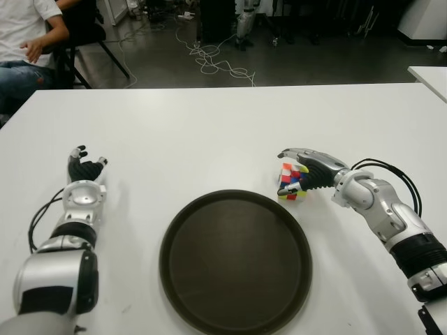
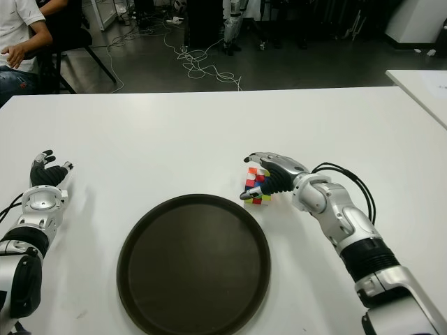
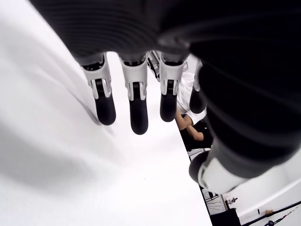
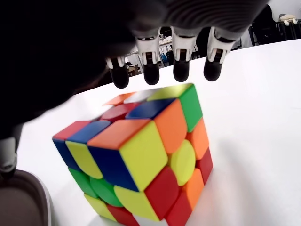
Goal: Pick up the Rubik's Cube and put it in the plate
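Observation:
The Rubik's Cube (image 1: 292, 182) stands on the white table (image 1: 209, 132), just beyond the right rim of the round dark plate (image 1: 234, 265). My right hand (image 1: 307, 171) reaches over it from the right, fingers stretched above its top and the thumb low at its near side. In the right wrist view the cube (image 4: 141, 155) stands under the straight fingertips (image 4: 181, 70), which stay apart from it. My left hand (image 1: 85, 171) shows at the left of the plate, its fingers (image 3: 134, 110) partly curled and holding nothing.
A seated person (image 1: 28, 42) is beyond the table's far left corner. Cables (image 1: 216, 63) lie on the floor behind the table. The corner of a second white table (image 1: 429, 73) shows at the far right.

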You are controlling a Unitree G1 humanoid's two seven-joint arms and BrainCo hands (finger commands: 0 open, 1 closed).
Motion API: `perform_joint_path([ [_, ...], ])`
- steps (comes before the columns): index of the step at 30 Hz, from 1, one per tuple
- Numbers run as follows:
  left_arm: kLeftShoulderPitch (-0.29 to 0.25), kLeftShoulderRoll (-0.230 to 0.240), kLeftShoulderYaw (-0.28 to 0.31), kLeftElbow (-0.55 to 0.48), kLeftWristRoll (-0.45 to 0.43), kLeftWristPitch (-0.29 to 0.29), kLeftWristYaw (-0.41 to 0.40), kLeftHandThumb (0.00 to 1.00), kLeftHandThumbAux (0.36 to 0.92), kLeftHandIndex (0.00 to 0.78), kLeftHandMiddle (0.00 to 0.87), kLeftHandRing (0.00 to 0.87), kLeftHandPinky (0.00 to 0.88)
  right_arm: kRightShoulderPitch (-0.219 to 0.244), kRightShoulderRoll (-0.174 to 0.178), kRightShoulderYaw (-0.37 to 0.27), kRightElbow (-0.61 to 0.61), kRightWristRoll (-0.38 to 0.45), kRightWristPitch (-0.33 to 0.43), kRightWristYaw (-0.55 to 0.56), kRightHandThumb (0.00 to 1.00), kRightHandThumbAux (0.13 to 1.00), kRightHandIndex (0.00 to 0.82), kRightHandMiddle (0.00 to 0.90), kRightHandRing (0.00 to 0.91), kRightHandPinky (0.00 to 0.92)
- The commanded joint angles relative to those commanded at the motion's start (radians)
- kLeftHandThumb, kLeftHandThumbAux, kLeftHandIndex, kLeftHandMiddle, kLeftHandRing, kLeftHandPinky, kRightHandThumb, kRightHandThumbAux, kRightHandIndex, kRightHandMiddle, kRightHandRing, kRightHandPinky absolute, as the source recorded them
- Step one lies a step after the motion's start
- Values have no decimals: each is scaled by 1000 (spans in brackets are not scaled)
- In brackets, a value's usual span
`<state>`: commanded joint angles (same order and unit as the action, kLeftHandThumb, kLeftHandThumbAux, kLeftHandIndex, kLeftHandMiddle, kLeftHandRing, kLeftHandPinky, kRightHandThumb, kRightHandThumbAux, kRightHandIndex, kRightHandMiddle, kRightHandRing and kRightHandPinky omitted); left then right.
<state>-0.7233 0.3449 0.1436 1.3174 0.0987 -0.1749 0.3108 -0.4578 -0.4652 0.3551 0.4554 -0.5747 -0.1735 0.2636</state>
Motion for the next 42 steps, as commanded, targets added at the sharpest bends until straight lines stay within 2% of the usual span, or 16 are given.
perform_joint_path([
  [12, 1, 0, 1, 0, -2, 5, -4, 101, 725, 87, 145, 162, 175, -6, 0, 6, 22, -5, -6, -1, 0, 451, 0, 0, 0, 0],
  [25, 2, -1, 15, 1, -15, -1, -20, 115, 709, 91, 150, 164, 175, -8, 0, 8, 41, -8, -25, -5, 0, 424, 0, 0, 0, 0],
  [42, 3, -3, 23, 0, -19, -8, -27, 126, 717, 98, 144, 163, 175, -8, 5, 12, 38, -8, -17, 5, 0, 464, 0, 0, 0, 0],
])
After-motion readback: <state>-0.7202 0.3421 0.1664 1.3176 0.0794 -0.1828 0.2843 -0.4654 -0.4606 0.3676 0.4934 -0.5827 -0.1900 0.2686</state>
